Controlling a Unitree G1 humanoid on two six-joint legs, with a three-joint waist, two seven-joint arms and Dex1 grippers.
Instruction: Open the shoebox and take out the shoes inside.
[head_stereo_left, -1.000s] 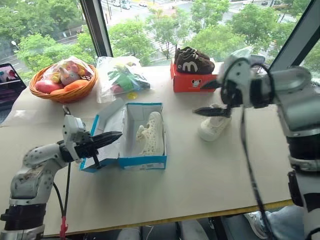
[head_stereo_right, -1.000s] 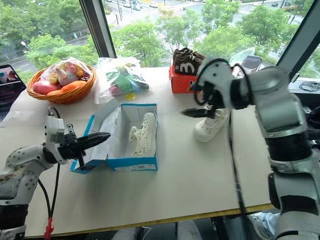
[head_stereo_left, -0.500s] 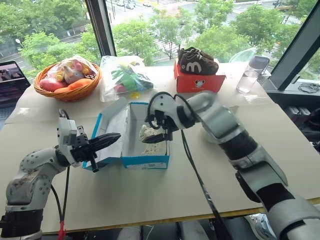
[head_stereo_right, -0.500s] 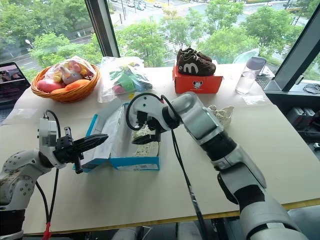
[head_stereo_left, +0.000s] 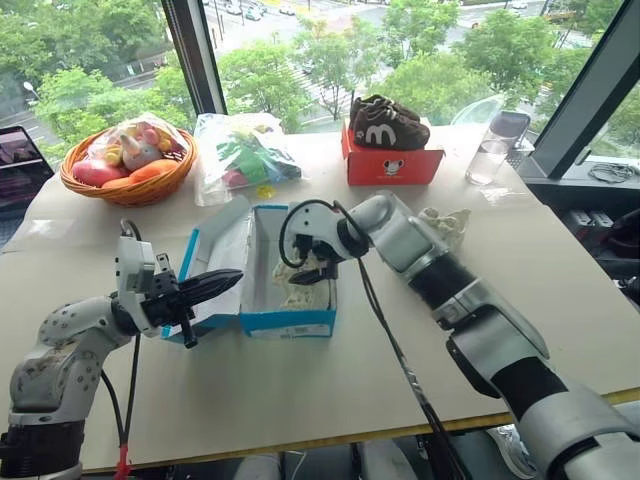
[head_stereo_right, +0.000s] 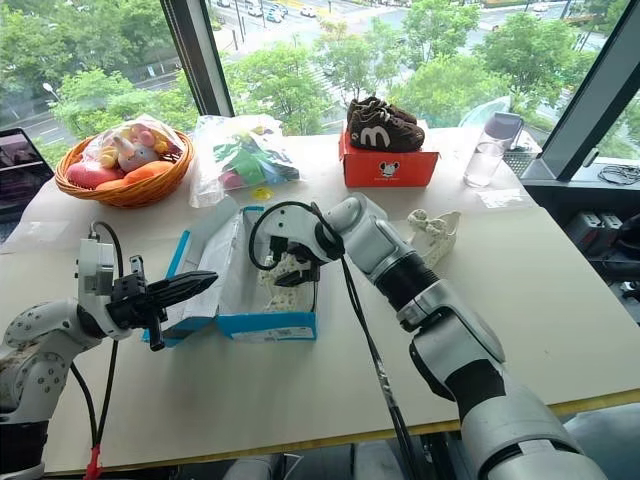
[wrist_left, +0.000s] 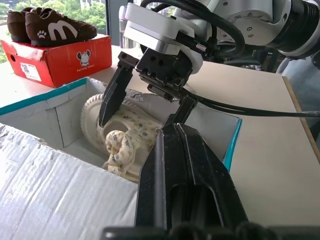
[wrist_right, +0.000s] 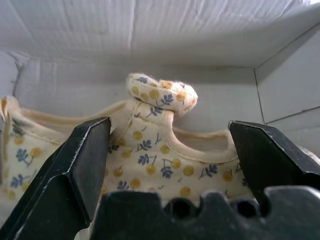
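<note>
The right gripper (wrist_left: 142, 107), jaws apart, straddles the shoe (wrist_left: 127, 137) inside the shoebox (head_stereo_left: 285, 322); a shallow bite could slip. The left gripper (head_stereo_left: 215, 285) is closed, empty.

The bright blue rectangular cardboard shoebox (head_stereo_left: 262, 312) has a matt white, rough paper inside. The cream cloth shoe (wrist_left: 131, 136) in it shows a soft printed flower outer fabric. The pale beige tabletop (head_stereo_left: 400, 350) looks smooth and matt. The woven wicker basket (head_stereo_left: 125, 188) looks coarse.
</note>
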